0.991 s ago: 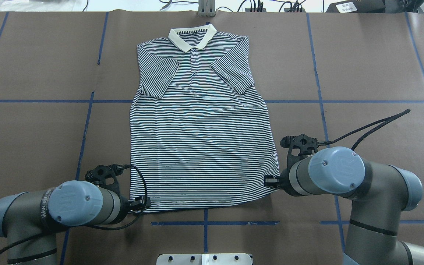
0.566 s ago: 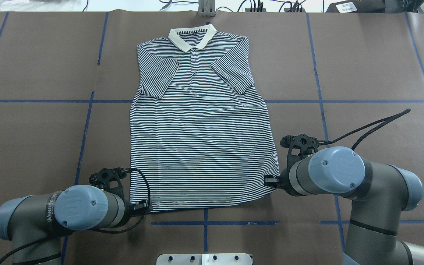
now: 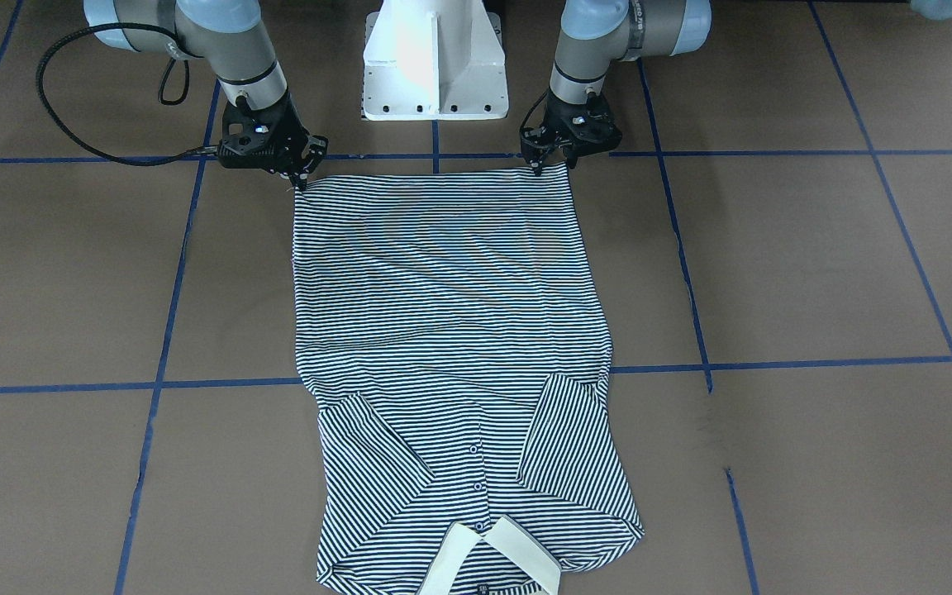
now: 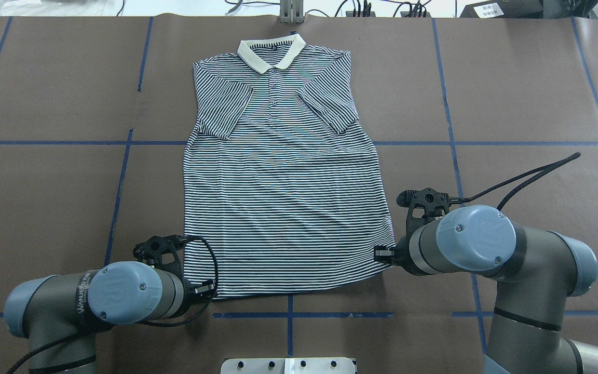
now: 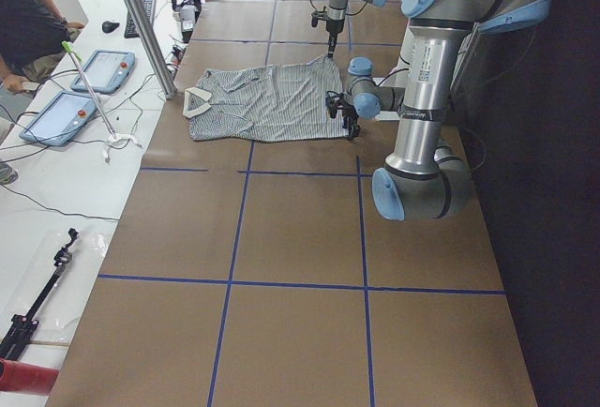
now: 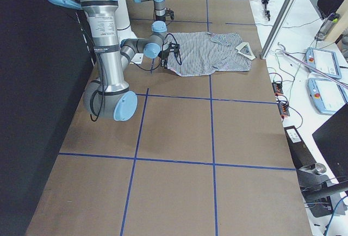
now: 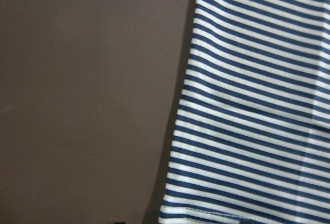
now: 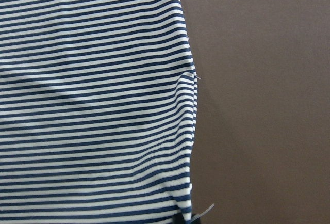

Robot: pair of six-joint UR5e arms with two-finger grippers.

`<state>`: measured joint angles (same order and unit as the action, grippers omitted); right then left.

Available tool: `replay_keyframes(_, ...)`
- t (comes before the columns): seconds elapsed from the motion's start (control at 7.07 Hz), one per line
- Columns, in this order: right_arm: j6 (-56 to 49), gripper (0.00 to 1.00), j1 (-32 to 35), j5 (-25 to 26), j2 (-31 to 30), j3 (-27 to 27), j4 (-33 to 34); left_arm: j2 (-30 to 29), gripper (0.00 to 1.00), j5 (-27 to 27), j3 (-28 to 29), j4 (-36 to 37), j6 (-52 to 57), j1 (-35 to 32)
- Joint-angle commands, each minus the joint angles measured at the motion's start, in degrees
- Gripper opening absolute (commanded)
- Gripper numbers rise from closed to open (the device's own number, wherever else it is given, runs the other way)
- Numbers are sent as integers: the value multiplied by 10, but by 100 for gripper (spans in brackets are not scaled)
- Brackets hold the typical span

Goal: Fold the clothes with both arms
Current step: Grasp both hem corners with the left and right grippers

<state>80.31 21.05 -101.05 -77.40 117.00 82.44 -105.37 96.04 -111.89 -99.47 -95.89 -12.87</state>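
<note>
- polo shirt [image 4: 283, 208] lies flat on bench [image 4: 44, 197], collar far (sleeves folded in)
- left end effector [image 3: 554, 168]: jaws apart over left hem corner
- right end effector [image 3: 301, 180]: pinched onto right hem corner

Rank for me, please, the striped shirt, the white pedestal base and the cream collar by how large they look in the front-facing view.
1. striped shirt, by far the largest.
2. white pedestal base, though the frame's top edge cuts it off.
3. cream collar, the smallest, slightly clipped at the bottom edge.
</note>
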Motion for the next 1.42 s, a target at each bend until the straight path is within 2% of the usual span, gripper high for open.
replay_keyframes(0.0,-1,0,5,-9,-1,0,-1,-3,53,-5,1,5,0,-3)
replay_keyframes(0.14,-1,0,5,-9,-1,0,0,-5,45,-5,-1,15,0,-4)
replay_keyframes(0.42,-1,0,5,-9,-1,0,0,-5,12,-8,-5,16,0,-5)
replay_keyframes(0.57,-1,0,5,-9,-1,0,0,-5,1,-8,-6,16,0,-5)
replay_keyframes(0.99,-1,0,5,-10,0,1,0,-12,0,-7,-10,23,0,-9)
replay_keyframes(1.27,-1,0,6,-11,-9,23,1,-6,0,-4,-41,28,15,-15)
